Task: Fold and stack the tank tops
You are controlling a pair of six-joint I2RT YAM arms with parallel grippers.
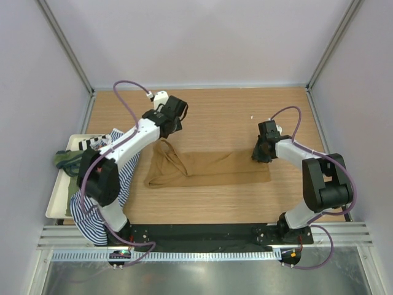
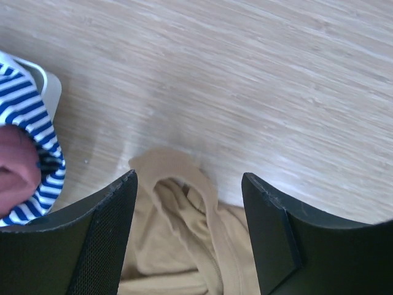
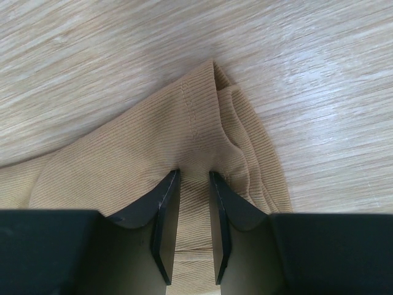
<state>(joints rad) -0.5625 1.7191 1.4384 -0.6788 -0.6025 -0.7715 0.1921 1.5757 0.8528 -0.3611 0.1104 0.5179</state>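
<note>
Closest to my right wrist, my right fingers (image 3: 167, 206) stand close together with a strip of the tan top (image 3: 141, 153) running between them. They sit at its hem corner, about two o'clock on the garment. Whether they pinch the cloth or only straddle it, I cannot tell.

My left fingers (image 2: 116, 215) are spread wide and hold nothing. They hover over the strap end at about ten o'clock, and the looped straps show in the gap between them.

The tan top lies mid-counter (image 1: 233, 110) as a long narrow band running from nine to three o'clock, so I judge the lengthwise fold done and the crosswise fold now in hand.

Off at nine o'clock the striped top (image 1: 107, 184) hangs over the edge of the tray (image 1: 56, 206). The olive top (image 1: 64, 161) is bunched inside it, and what looks like a rust-red top (image 2: 13, 175) shows beside the stripes. These wait unfolded.

For the next move I should drop my left fingers onto the straps and catch every layer. I also need a sure hold at the hem. Then I carry one end over the other, lifting it so the band does not drag or skew.
</note>
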